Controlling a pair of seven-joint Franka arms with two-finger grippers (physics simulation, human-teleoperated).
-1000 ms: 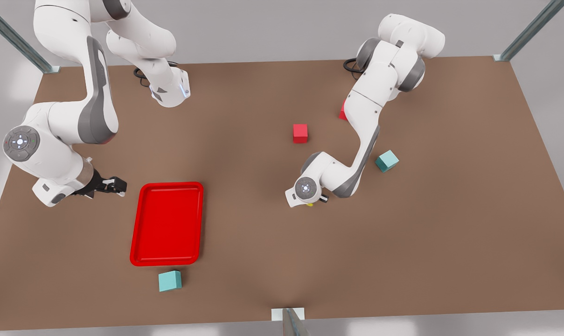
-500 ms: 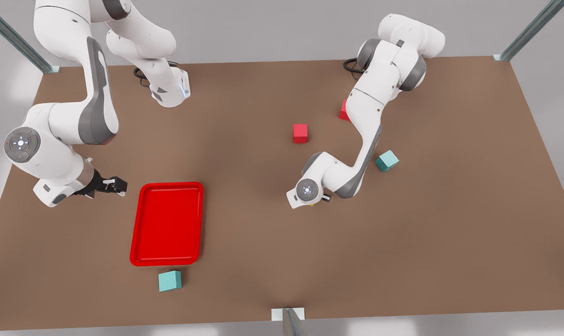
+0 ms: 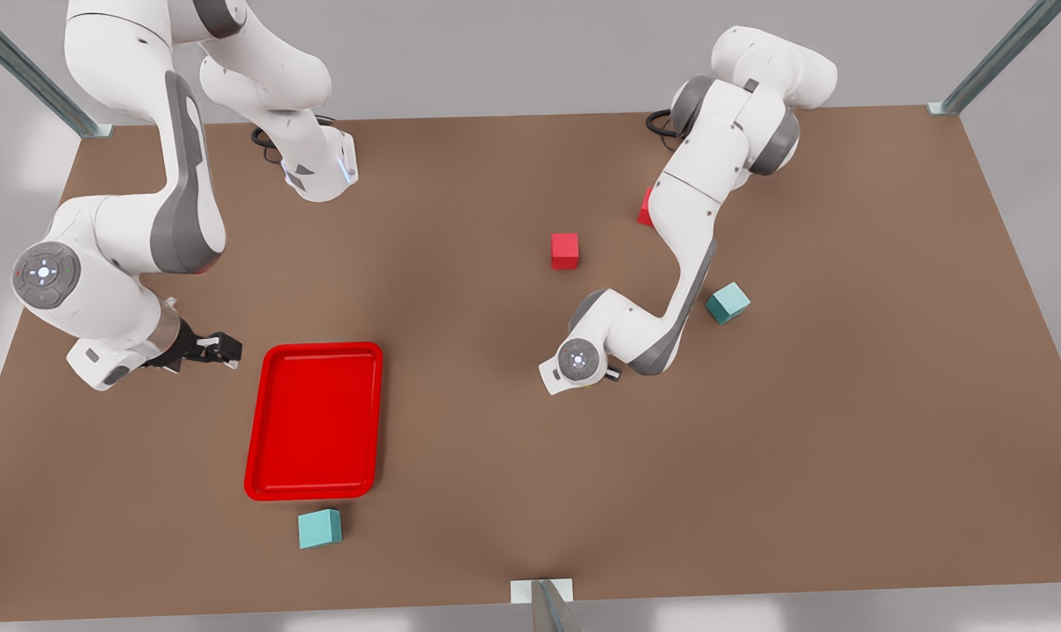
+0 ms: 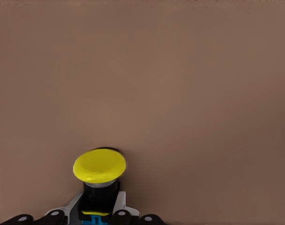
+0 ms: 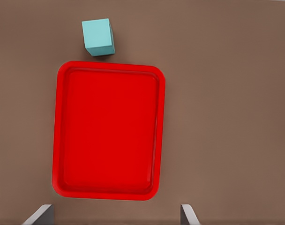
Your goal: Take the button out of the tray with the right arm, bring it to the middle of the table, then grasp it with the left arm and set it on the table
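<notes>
Final step in hand: left gripper [image 4: 99, 216], clamped on the button [image 4: 99, 166], sits at table [image 3: 495, 491] centre; next, lower and release; right gripper [image 3: 217, 349], fingers apart, waits at the tray's [image 3: 258, 421] 10 o'clock.

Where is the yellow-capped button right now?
In the left wrist view the button sits in the left pincer, just above the table. That pincer hangs near the table's middle, below the red cube in the front view.

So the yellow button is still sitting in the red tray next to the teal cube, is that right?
No. The red tray beside the teal cube holds nothing, as the right wrist view shows. The yellow button is at the left gripper, over the table.
</notes>
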